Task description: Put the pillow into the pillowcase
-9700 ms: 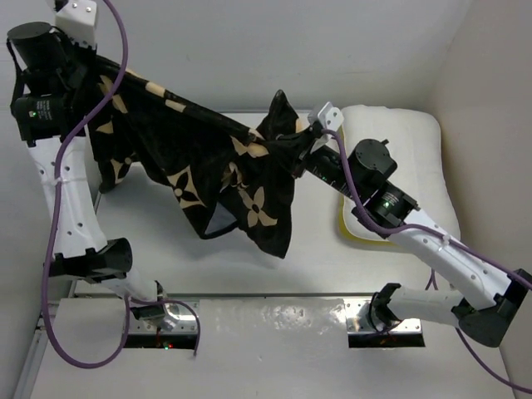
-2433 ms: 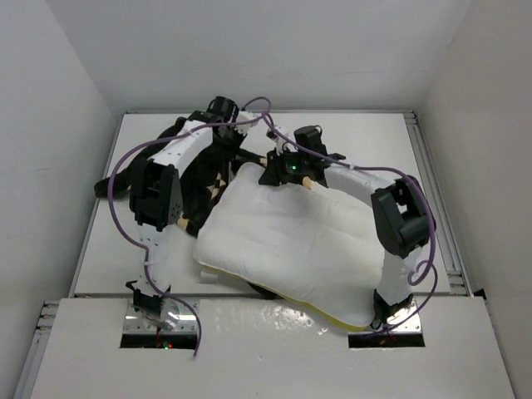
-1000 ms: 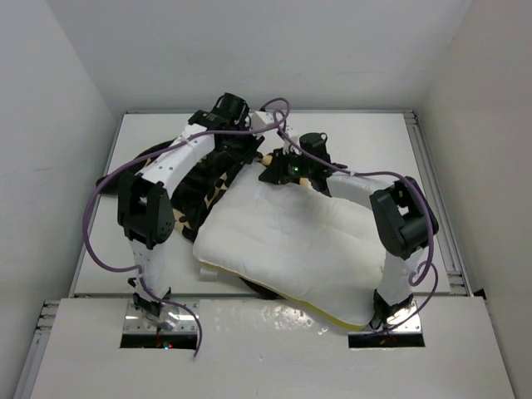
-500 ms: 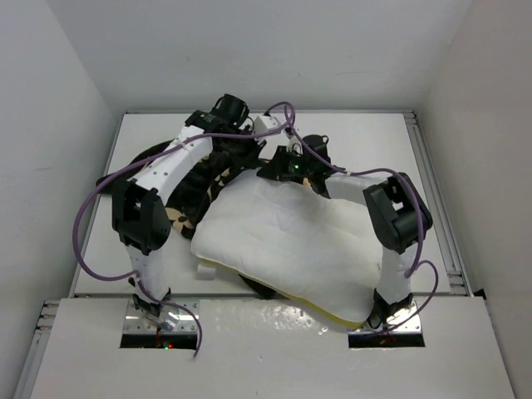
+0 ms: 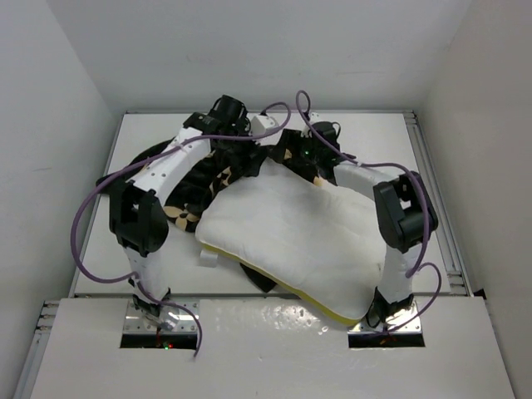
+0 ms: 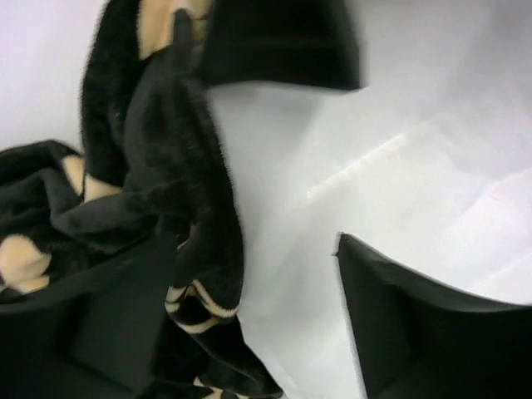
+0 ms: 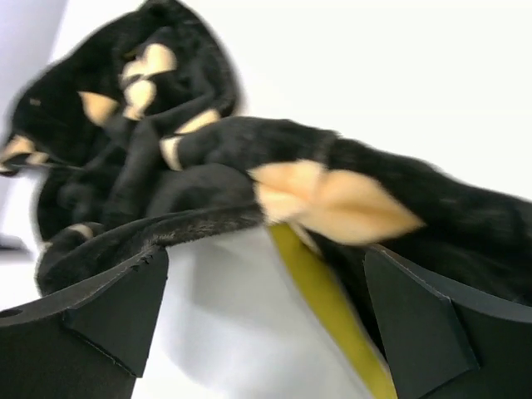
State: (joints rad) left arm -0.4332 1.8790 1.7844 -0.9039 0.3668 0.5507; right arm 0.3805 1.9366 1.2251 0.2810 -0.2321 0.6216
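Note:
The white pillow point(image 5: 291, 241) lies slantwise across the middle of the table, yellow piping along its near edge. The black pillowcase point(image 5: 187, 195) with tan motifs is bunched at the pillow's far left corner, and a bit of it shows under the near edge. My left gripper point(image 5: 241, 165) and right gripper point(image 5: 284, 155) hover side by side over that corner. In the left wrist view the left gripper point(image 6: 266, 324) is open over the pillowcase point(image 6: 166, 166) fold and the pillow point(image 6: 283, 191). The right gripper point(image 7: 266, 324) is open over the pillow point(image 7: 224, 332), its piping point(image 7: 324, 299) and the pillowcase point(image 7: 125, 166) edge.
White walls close in the table point(image 5: 374, 133) on the left, far and right sides. Purple cables point(image 5: 283, 112) loop above both wrists. A small white tag point(image 5: 208, 258) pokes out at the pillow's near left corner.
Both grippers were shut at the pillowcase edge and have opened, letting it go. The right wrist has shifted farther back and the pillow has moved back a little too.

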